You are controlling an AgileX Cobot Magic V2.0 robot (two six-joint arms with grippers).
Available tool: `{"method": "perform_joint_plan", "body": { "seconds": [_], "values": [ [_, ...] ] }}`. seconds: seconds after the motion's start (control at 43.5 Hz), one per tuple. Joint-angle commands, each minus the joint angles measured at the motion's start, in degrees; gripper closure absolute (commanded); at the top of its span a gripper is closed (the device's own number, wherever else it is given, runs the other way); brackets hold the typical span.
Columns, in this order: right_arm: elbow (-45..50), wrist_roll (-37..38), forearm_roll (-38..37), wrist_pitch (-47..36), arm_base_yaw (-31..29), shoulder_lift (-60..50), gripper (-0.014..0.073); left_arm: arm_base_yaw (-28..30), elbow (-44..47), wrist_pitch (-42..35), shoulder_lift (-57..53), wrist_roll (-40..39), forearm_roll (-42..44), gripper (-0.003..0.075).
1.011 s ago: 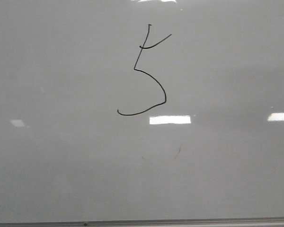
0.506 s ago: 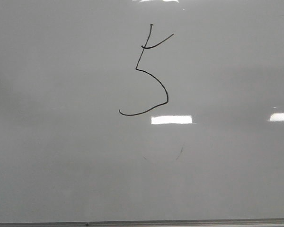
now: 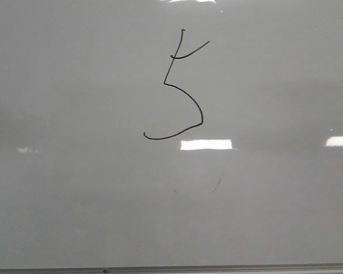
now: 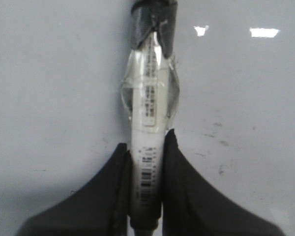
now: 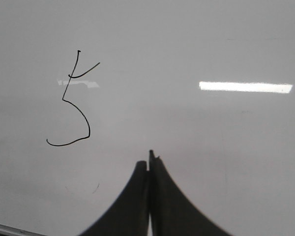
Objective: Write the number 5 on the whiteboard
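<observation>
Front view: 5 (image 3: 174, 85) drawn toward whiteboard (image 3: 74, 200) far edge, complete | left gripper (image 4: 146, 147) clamped on marker (image 4: 148, 123), tip off board | right gripper (image 5: 149, 164) pressed closed, empty, parked beside 5.

All that shows of the room is its lighting, mirrored in the glossy whiteboard (image 3: 74, 217) that fills every view. From the front, a bright rectangular reflection (image 3: 206, 144) sits near the middle, a second bright patch (image 3: 339, 141) at the right edge, a faint smudge of light (image 3: 24, 150) on the left, and a strip of glare (image 3: 188, 1) at the top. The right wrist view catches a long bright bar (image 5: 245, 87).
</observation>
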Motion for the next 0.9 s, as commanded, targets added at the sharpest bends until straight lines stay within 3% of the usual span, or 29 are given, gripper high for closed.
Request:
{"method": "perform_joint_plan", "body": {
  "seconds": [0.0,0.184,0.46,0.552,0.69,0.874],
  "values": [
    [-1.5,-0.4,0.5,-4.7,-0.3,0.5,0.0664,0.4,-1.7,-4.4,-0.1,0.0,-0.7,0.0641],
    [-1.5,-0.4,0.5,-4.7,-0.3,0.5,0.0664,0.7,-3.3,-4.0,2.8,0.0,-0.4,0.0502],
    [-1.5,-0.4,0.5,-4.7,-0.3,0.5,0.0664,0.9,-3.5,-3.9,3.4,0.0,0.6,0.0481],
    [-1.5,-0.4,0.5,-4.7,-0.3,0.5,0.0664,0.9,-3.5,-3.0,2.1,0.0,0.8,0.0414],
    [-1.5,-0.4,0.5,-4.7,-0.3,0.5,0.0664,0.9,-3.3,2.4,-3.5,0.0,1.1,0.0274],
    [-1.5,-0.4,0.5,-4.7,-0.3,0.5,0.0664,0.5,-0.1,7.2,-17.7,0.0,-0.4,0.0291]
  ]
}}
